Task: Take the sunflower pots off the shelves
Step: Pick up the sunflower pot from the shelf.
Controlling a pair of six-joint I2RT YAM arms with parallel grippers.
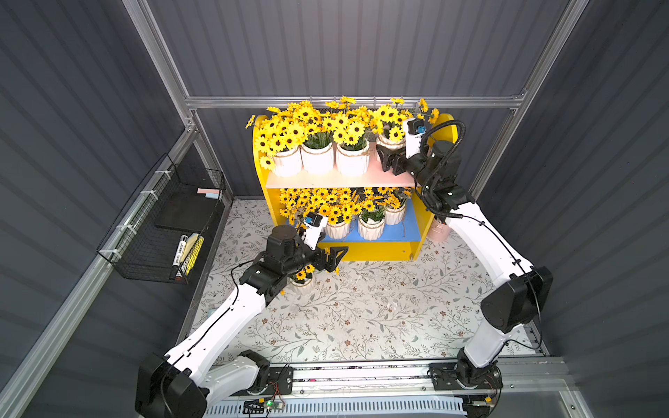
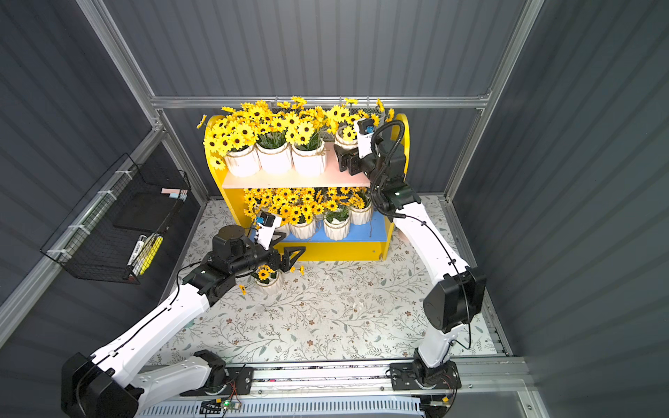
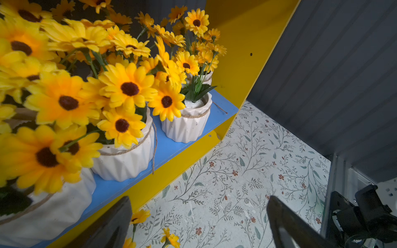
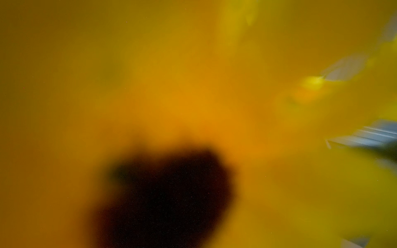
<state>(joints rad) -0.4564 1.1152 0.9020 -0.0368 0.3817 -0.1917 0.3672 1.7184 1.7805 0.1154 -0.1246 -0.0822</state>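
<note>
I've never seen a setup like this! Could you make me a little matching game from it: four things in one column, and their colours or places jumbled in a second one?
Things:
1. upper board
2. lower board
3. wire basket
4. lone sunflower pot standing off the shelves

Colours or places:
a. black
b. on the flowered tabletop
c. pale pink
d. blue

Pairs: 1-c, 2-d, 3-a, 4-b.
</note>
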